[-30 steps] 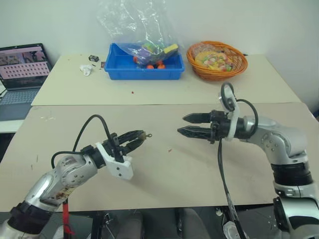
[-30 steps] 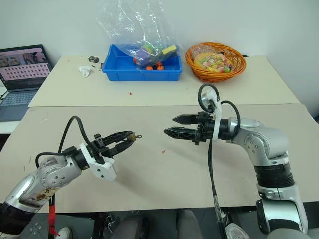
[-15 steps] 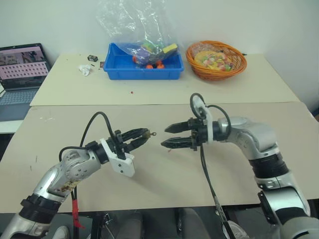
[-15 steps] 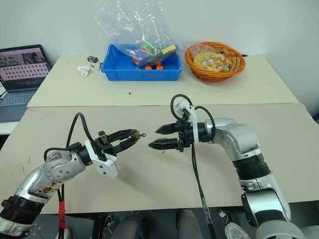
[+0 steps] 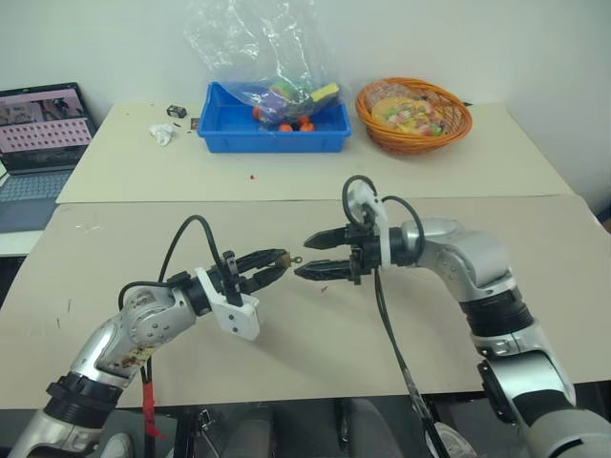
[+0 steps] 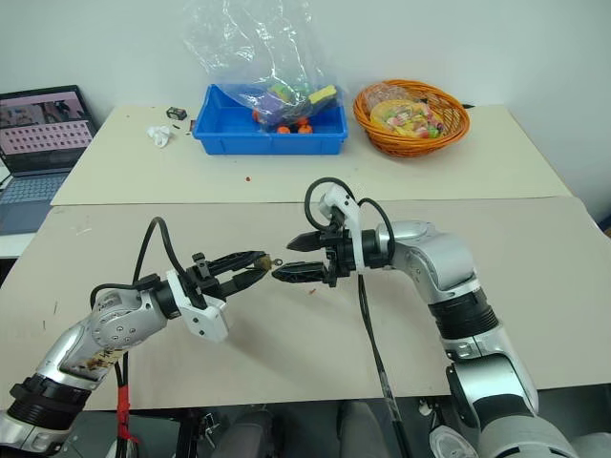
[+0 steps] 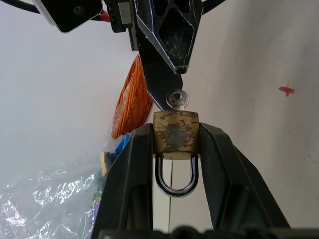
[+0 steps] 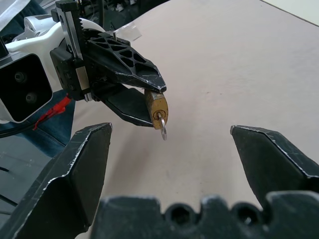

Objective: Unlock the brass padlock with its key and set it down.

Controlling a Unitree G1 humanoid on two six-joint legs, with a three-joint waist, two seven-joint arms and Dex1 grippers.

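The brass padlock (image 7: pixel 174 132) is clamped by its body between the fingers of my left gripper (image 5: pixel 270 264), which is shut on it and holds it above the table, shackle toward the wrist. The small silver key (image 7: pixel 177 99) sticks out of the padlock's far end, its ring toward my right gripper (image 5: pixel 303 257). That gripper is open and points at the left one. Its two fingertips stand just above and below the key (image 8: pixel 163 131) without touching it. The right wrist view shows the padlock (image 8: pixel 158 110) straight ahead between the spread fingers.
At the back of the far table are a blue bin (image 5: pixel 272 129) with toys and a clear plastic bag, and an orange basket (image 5: pixel 414 114). A small black object (image 5: pixel 178 112) and a crumpled white scrap (image 5: pixel 164 133) lie left of the bin. A laptop (image 5: pixel 43 124) is at far left.
My right gripper has moved left toward the left gripper, and its tips now bracket the key. The left gripper has moved slightly right with the padlock.
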